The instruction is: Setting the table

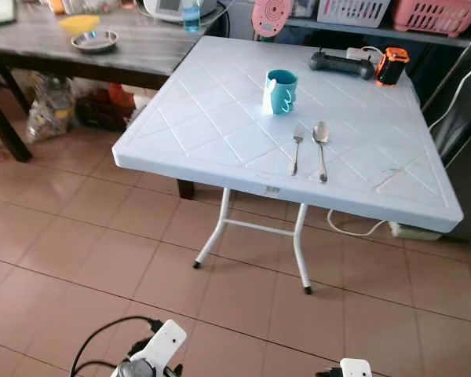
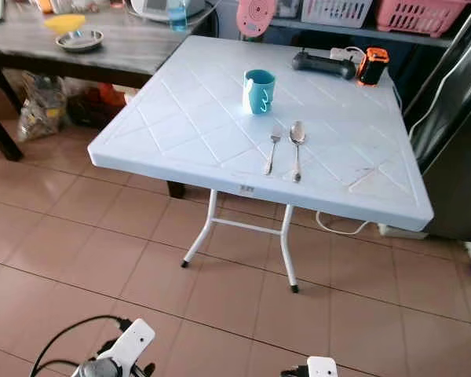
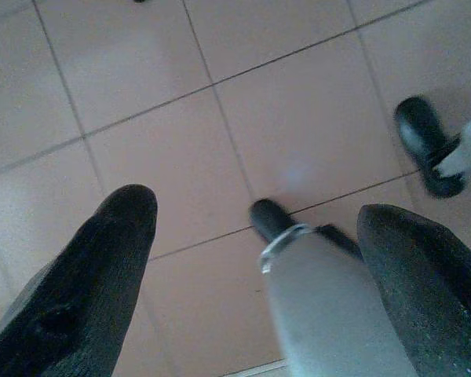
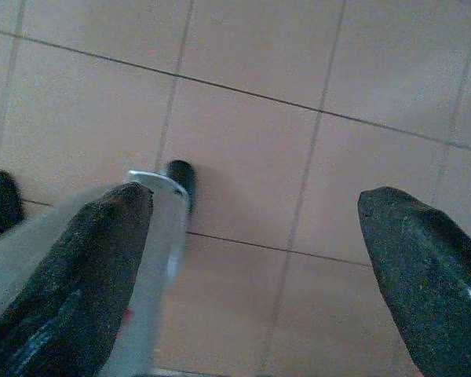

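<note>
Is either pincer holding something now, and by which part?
Nothing is held. The left pincer and the right pincer are both open above the tiled floor.

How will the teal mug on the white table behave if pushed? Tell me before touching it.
The teal mug stands upright and looks taller than wide, so a high push may tip it. The white table looks smooth, so a low push would probably slide it. If ceramic, it could chip.

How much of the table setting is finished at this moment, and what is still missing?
Done: a fork and spoon lie side by side near the white table's front edge, a teal mug behind them. In hand: nothing; the left pincer and right pincer hang open over the floor. Left: no plate is at that place.
</note>
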